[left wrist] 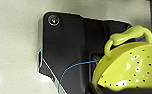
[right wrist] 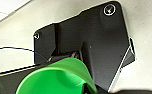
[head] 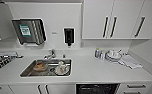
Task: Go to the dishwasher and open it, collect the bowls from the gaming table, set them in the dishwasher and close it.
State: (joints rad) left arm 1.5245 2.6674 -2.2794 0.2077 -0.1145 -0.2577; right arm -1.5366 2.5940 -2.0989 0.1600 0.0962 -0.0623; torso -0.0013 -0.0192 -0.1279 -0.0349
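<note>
Dishwasher (head: 97, 88) open below bench (head: 92, 72), right of sink (head: 47, 67), yellow-green bowl (left wrist: 132, 65) by left pincer, bright green bowl (right wrist: 57, 80) by right pincer, grips cannot be told

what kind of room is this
Most likely a small office kitchen: a white worktop with a steel sink and tap, white wall cupboards above, and an open dishwasher showing dark racks below the counter edge.

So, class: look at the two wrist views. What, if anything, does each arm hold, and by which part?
A yellow-green bowl sits close at the left wrist and a bright green bowl at the right, probably held. The hold points are hidden, so the part cannot be told.
</note>
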